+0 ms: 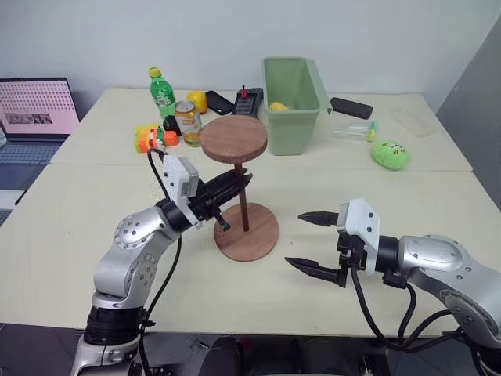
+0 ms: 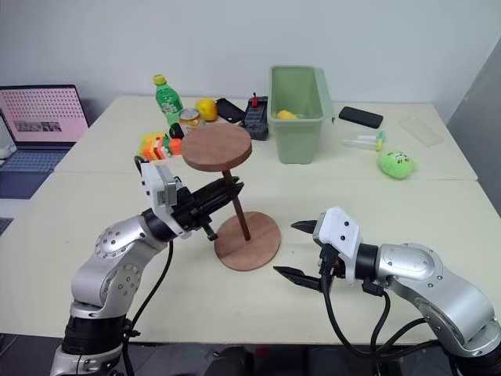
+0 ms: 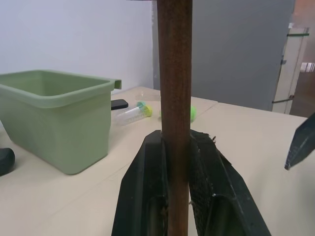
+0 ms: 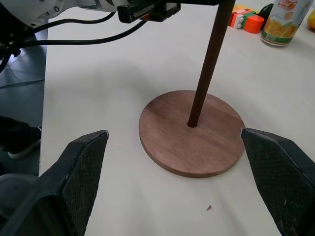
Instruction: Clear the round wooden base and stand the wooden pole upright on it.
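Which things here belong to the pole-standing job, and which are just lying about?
Job:
- wooden pole, foot on the base's centre, leaning a little
- round wooden base
- left pincer, shut on the pole
- right pincer, open beside the base

Lying about:
- green bin
- soda bottle
- can
- green plush toy
- laptop

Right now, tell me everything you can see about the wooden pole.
The wooden pole is a thin, dark reddish-brown rod with a flat round wooden head fixed across its top. It stands nearly upright, leaning slightly, its lower end at the centre of the round wooden base. The left tool is shut on its shaft, just below the head.
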Robot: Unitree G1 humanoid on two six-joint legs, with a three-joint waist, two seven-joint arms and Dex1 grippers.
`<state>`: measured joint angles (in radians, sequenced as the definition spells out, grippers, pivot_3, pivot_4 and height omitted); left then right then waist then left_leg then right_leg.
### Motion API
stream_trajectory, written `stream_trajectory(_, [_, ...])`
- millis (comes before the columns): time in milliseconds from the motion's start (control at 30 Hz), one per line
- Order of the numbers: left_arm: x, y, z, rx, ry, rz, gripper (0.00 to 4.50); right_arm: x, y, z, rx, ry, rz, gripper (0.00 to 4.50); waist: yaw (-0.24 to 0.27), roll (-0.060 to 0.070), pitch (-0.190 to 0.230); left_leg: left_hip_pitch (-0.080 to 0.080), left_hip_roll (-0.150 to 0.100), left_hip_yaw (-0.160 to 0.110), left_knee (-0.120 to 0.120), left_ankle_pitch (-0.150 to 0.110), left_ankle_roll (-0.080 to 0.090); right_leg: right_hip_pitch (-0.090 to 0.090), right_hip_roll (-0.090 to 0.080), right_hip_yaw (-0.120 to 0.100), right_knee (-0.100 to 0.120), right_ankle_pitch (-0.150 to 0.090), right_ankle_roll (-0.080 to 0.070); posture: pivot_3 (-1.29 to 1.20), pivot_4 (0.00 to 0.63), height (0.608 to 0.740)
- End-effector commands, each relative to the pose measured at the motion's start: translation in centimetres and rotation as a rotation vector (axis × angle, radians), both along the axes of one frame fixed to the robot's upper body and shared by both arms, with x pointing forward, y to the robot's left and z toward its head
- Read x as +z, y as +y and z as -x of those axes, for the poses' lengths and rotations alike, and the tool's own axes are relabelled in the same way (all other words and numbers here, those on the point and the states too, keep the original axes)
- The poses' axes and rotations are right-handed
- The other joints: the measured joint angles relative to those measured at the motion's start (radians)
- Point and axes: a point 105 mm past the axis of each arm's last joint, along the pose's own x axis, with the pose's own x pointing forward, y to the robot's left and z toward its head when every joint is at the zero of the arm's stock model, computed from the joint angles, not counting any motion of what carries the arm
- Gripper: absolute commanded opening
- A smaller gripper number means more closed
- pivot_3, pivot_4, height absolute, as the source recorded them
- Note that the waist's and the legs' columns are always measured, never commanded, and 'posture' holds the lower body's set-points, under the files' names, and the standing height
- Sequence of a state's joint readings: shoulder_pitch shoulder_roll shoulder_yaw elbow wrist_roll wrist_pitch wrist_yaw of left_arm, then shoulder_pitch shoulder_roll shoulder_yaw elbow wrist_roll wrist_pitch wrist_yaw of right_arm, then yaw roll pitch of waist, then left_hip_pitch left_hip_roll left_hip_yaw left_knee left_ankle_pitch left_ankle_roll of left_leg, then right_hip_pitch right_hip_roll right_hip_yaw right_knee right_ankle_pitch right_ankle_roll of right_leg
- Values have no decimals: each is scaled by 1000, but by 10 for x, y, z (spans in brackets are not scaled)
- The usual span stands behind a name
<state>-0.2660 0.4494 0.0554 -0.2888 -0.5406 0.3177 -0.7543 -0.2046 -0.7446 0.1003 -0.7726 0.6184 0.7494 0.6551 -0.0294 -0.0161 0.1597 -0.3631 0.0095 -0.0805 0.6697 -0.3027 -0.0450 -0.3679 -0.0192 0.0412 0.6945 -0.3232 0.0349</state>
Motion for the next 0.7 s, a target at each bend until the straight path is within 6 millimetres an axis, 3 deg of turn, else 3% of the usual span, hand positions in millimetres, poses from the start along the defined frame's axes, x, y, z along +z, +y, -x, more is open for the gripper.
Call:
stream_trajectory(33, [-49, 18, -7, 73, 175, -100, 254, 8, 4, 5, 32, -45, -15, 4500, 0, 1, -2, 0, 0, 0, 0, 0, 0, 0, 0, 0, 0, 0, 0, 0, 150, 740])
stream_trajectory(700, [-61, 25, -10, 81, 150, -175, 254, 9, 6, 4, 30, -54, -26, 4500, -1, 5, -9, 2, 0, 1, -5, 0, 0, 1, 1, 1, -3, 0, 0, 0, 150, 740])
